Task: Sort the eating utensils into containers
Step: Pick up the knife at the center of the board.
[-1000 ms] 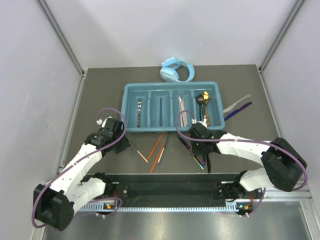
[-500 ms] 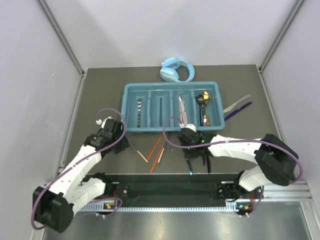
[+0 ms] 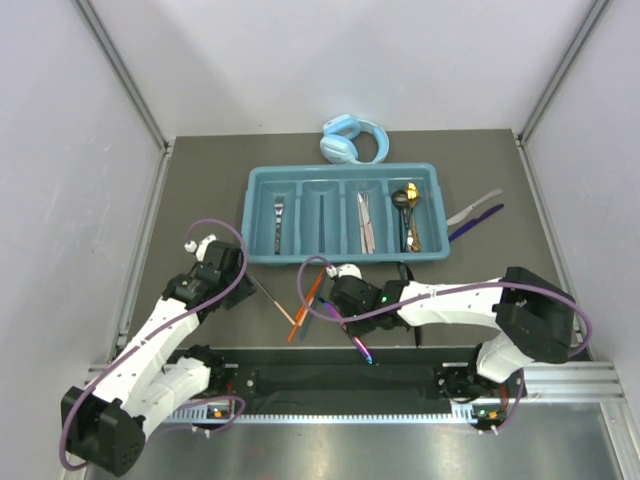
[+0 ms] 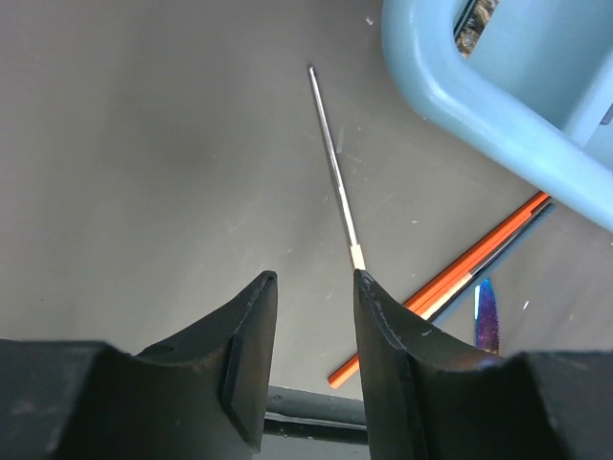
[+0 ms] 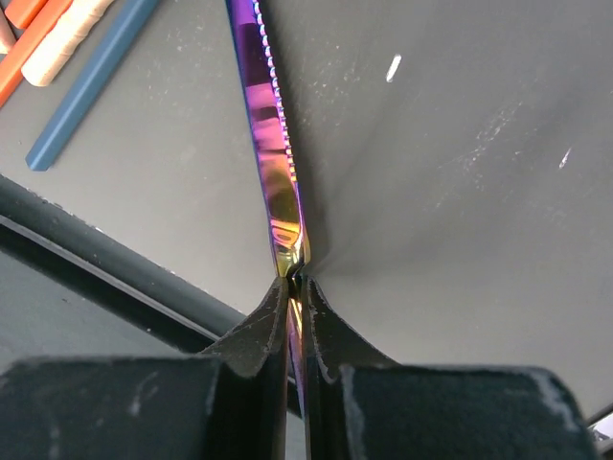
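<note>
The teal tray holds a fork, a silver utensil and gold and dark spoons in separate compartments. My right gripper is shut on an iridescent purple knife just above the mat, in front of the tray. Orange chopsticks lie beside it. My left gripper is open and holds nothing. It hovers near a thin silver-tipped chopstick. A silver knife and a dark knife lie right of the tray.
Light blue headphones rest behind the tray. A black rail runs along the near edge between the arm bases. The tray's corner shows in the left wrist view. Grey walls close in both sides.
My right gripper closed on the purple knife and swung left with it, from below the tray's right end to its middle. The left arm barely shifted.
</note>
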Robot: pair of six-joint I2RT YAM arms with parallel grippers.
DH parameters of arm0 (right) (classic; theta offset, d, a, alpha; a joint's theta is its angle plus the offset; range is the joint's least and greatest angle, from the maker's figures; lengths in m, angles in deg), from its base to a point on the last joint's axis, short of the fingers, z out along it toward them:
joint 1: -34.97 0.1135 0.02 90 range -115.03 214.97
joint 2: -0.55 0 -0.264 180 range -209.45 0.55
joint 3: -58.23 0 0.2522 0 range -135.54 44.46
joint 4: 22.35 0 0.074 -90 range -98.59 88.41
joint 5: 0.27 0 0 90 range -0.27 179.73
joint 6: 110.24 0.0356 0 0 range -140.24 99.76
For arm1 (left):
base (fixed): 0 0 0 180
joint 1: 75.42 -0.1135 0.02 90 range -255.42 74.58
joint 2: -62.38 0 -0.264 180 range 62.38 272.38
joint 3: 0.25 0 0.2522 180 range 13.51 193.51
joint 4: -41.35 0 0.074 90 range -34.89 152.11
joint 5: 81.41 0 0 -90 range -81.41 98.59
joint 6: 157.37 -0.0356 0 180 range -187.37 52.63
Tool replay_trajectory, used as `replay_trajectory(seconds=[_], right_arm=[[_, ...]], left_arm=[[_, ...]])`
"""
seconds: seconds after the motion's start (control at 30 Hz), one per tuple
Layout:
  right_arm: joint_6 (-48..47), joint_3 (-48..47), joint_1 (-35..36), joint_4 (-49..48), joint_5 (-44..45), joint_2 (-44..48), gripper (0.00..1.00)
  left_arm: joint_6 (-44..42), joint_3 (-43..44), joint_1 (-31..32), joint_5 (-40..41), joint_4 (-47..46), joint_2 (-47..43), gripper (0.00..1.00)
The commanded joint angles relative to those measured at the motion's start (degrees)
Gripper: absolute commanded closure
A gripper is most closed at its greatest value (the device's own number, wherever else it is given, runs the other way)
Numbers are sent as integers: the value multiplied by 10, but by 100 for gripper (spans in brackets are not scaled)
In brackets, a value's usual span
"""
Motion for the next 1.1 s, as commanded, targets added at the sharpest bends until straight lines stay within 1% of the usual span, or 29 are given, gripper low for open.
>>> replay_trajectory(seconds=[0.0, 0.1, 0.27, 0.4, 0.47, 0.53, 0.67, 0.7, 0.77, 0.8, 0.83, 0.9, 1.07], right_arm=[[8, -7, 19, 66, -18, -7, 100], [6, -5, 18, 69, -1, -2, 100], [-2, -12, 13, 66, -8, -41, 100], [-6, -15, 13, 56, -23, -56, 87], [-7, -14, 14, 55, -23, -52, 83], [-10, -14, 14, 57, -23, -51, 77], [-13, -11, 13, 58, -24, -53, 73], [-14, -10, 14, 58, -25, -56, 69], [-15, -12, 14, 58, -24, -68, 69], [-16, -14, 14, 58, -24, -77, 72], [-16, -14, 14, 58, -25, -81, 78], [-12, -11, 14, 51, -26, -88, 100], [-1, 6, 14, 37, -23, -86, 100]], left_arm=[[2, 2, -1, 13, 5, -5, 57], [2, 1, -1, 13, 4, -6, 57], [1, 2, -1, 10, 6, -8, 57], [0, 1, -1, 11, 8, -9, 57], [0, 0, -1, 11, 6, -8, 57], [0, 0, -1, 11, 5, -7, 57], [-1, 1, -1, 11, 5, -7, 57], [-2, 0, -1, 10, 5, -7, 57], [-1, -1, -1, 11, 5, -7, 57], [-2, -1, -1, 10, 5, -7, 57], [-2, -1, -1, 10, 5, -6, 57], [-3, 1, -1, 10, 5, -6, 57], [-5, 0, -1, 9, 5, -7, 57]])
